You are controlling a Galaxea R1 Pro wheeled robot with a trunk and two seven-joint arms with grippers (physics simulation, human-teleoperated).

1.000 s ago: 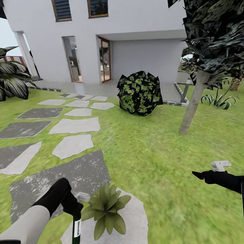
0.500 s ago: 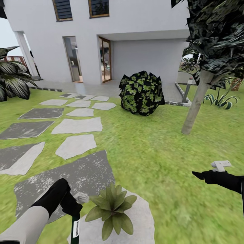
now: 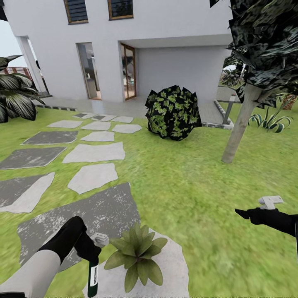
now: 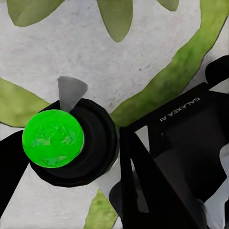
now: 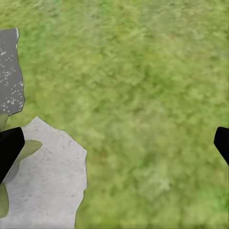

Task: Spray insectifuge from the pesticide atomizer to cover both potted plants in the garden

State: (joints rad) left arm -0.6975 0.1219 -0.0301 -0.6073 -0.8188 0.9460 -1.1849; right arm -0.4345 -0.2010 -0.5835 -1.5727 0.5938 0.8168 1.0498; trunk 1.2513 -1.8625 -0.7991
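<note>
L gripper (image 3: 92,251) clamps pesticide atomizer (image 3: 93,276), w/ potted plant (image 3: 136,254) just beside it. R gripper (image 5: 114,143) spread wide over lawn (image 3: 186,186).

tree (image 3: 242,124) crown cut off, left shrub (image 3: 16,93) cropped

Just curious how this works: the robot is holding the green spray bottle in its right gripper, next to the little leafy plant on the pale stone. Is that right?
Not quite: the left gripper holds the green spray bottle, as the head view shows. It does hang beside the little leafy plant on the pale stone. The right gripper is open over grass.
</note>
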